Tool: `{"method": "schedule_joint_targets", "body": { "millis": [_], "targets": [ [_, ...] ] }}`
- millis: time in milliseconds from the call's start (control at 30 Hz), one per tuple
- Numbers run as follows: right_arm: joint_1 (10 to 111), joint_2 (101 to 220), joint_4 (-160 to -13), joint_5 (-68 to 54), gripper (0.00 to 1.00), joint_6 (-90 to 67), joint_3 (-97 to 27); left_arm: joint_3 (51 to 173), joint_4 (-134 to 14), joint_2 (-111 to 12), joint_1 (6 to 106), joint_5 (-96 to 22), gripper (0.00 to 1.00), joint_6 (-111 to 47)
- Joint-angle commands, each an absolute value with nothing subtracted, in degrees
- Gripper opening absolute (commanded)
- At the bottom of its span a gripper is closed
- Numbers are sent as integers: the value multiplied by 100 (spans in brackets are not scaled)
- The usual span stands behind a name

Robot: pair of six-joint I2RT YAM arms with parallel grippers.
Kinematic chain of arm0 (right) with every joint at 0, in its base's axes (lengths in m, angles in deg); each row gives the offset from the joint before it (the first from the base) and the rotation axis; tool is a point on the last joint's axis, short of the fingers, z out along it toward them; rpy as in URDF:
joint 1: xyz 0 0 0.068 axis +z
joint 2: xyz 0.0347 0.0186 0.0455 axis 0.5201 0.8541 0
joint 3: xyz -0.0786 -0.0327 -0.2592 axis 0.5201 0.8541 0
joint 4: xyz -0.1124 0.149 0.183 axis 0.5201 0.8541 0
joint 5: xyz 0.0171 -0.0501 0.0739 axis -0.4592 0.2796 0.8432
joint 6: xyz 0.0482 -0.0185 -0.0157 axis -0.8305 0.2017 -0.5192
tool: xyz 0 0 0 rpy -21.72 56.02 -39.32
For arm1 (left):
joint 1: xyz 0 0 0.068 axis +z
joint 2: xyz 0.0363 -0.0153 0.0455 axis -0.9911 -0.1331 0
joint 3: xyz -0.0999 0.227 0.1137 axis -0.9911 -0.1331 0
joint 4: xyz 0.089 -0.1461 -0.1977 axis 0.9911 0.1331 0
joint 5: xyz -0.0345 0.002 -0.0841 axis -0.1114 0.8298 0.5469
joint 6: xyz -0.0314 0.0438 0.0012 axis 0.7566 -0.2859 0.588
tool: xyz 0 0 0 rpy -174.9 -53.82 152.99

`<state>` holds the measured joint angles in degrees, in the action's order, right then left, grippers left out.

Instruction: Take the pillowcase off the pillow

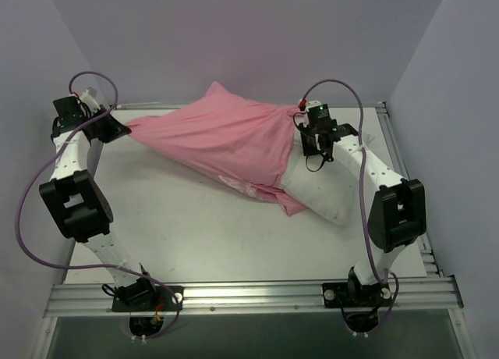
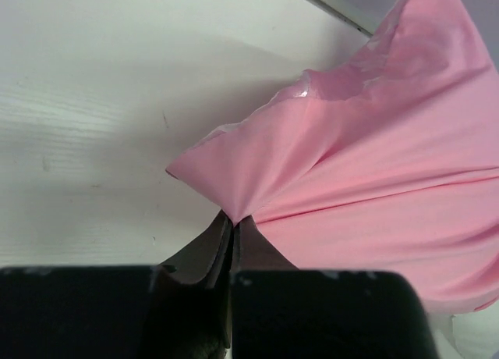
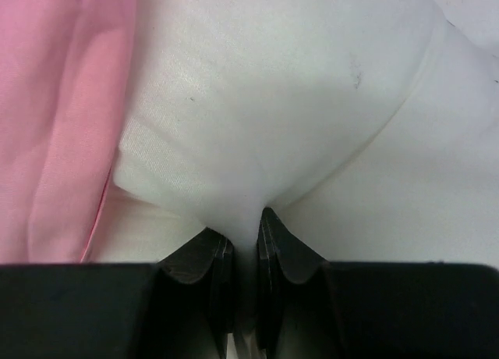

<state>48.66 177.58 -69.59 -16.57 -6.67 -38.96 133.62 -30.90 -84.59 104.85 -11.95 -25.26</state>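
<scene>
Left gripper (image 2: 234,225) pinches the far-left corner of soft pink fabric pillowcase (image 2: 374,172); right gripper (image 3: 246,222) clamps plump off-white fabric pillow (image 3: 273,86).

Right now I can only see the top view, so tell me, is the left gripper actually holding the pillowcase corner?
Observer: Yes. The left wrist view shows the left gripper shut on a pinched corner of the pillowcase.
Operator: And the right one, is it on the pillow or the case?
Observer: On the pillow. The right wrist view shows the right gripper pinching a fold of the white pillow, with the pillowcase off to one side, outside the grip.
</scene>
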Motion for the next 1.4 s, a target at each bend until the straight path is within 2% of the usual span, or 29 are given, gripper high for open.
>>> {"method": "schedule_joint_targets", "body": {
  "millis": [0, 167, 333, 467, 500, 567, 600, 667, 700, 833, 900, 1067, 1200, 1367],
  "targets": [
    [4654, 17600, -6012, -2288, 0, -645, -3914, 13716, -3362, -8390, 10600, -1533, 2, -2941],
    [4550, 17635, -5793, -2717, 0, -628, -3994, 13899, -3483, -8004, 10738, -1586, 2, -2774],
    [4268, 17749, -5389, -3666, 0, -803, -3732, 14971, -2947, -7592, 11170, -1428, 2, -3055],
    [3926, 17714, -5397, -3912, 0, -865, -3528, 16981, -2131, -7853, 11364, -1120, 2, -3222],
    [3873, 17766, -5388, -3939, 0, -856, -3554, 18021, -1729, -7994, 11364, -1111, 2, -3249],
    [3793, 17837, -5345, -4036, 0, -856, -3677, 19186, -1297, -8503, 11364, -1093, 2, -3266],
    [3793, 17924, -5249, -4158, 0, -873, -3704, 20288, -929, -8687, 11364, -1102, 2, -3249],
    [3784, 17960, -5143, -4325, 0, -909, -3756, 20868, -794, -8927, 11364, -1268, 2, -3214],
    [3784, 17960, -5125, -4500, 0, -909, -3757, 20827, -1002, -8822, 11373, -1339, 2, -3214],
    [3417, 17890, -5010, -5046, 0, -953, -3739, 19002, -2005, -7760, 11513, -1646, 2, -3161],
    [2995, 17820, -5054, -5047, 0, -962, -3774, 19068, -1989, -7749, 11741, -1542, 2, -3048],
    [2704, 17767, -5159, -5126, 0, -847, -3809, 19674, -2172, -8135, 12812, -1015, 2, -2040],
    [2387, 17916, -5177, -4898, 0, -830, -3932, 19422, -2787, -8241, 13805, -111, 2, -1369],
    [2177, 17855, -5291, -4880, 0, -795, -3924, 19087, -2683, -8066, 13913, -231, 2, -1834]
  ]
}}
